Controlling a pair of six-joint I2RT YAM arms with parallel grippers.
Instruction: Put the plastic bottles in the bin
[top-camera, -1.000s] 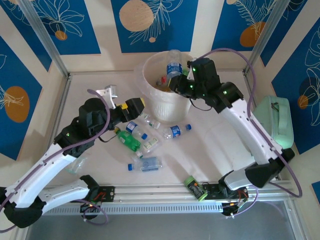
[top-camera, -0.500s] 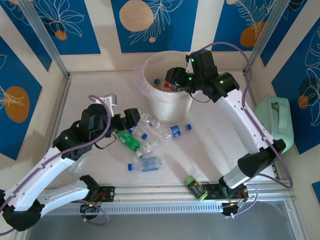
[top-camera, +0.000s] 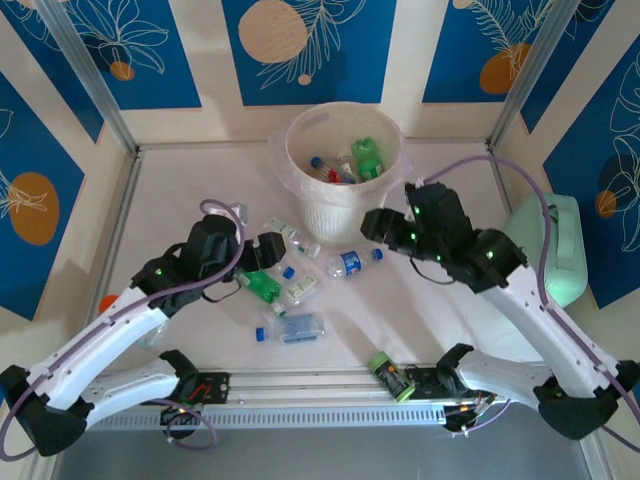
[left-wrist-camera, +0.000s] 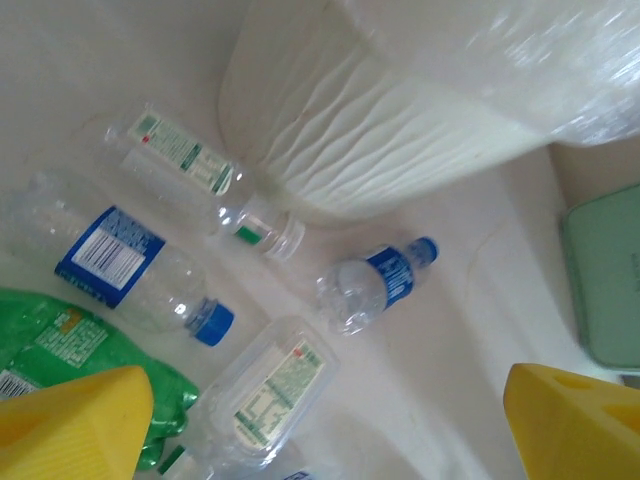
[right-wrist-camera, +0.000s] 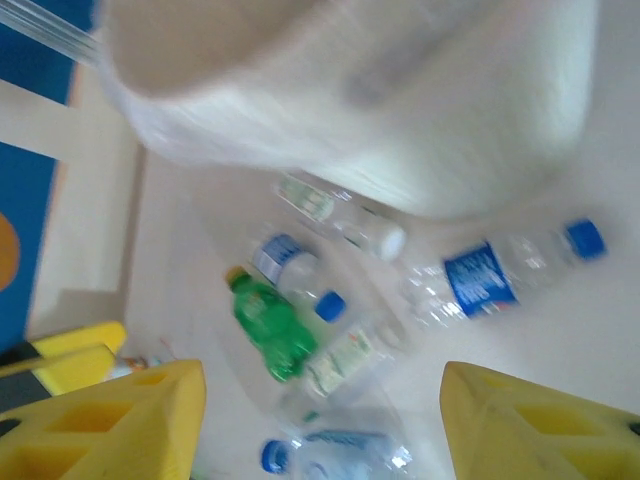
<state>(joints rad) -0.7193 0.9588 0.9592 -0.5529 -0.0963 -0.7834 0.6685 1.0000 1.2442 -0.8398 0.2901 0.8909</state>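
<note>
Altogether six plastic bottles (right-wrist-camera: 480, 275) lay on the smooth white worktop (top-camera: 200, 180) just beneath the two pincers: three crinkled clear ones with blue labels, two clear with pale labels, and one green bottle (top-camera: 260, 285). The left pincer (left-wrist-camera: 320, 425) and right pincer (right-wrist-camera: 325, 420) were both spread wide, gripping nothing. Beyond their tips stood one round cream bin (top-camera: 335, 212), ribbed low down and bag-lined, with several bottles inside.

Bin (top-camera: 330, 215): cream plastic, matt, ribbed low on the wall. Liner (left-wrist-camera: 520, 60): clear film, shiny, crinkled. Bottles (left-wrist-camera: 135, 262): thin clear plastic, glossy, dented, w/ printed labels. Green bottle (top-camera: 262, 284): glossy too. Table (top-camera: 180, 190): pale, smooth, matt. Case (top-camera: 565, 250): mint plastic, smooth. Rail (top-camera: 320, 385): bare grooved metal. Left gripper (left-wrist-camera: 320, 440) fingers (left-wrist-camera: 80, 420): yellow plastic, matt.
</note>
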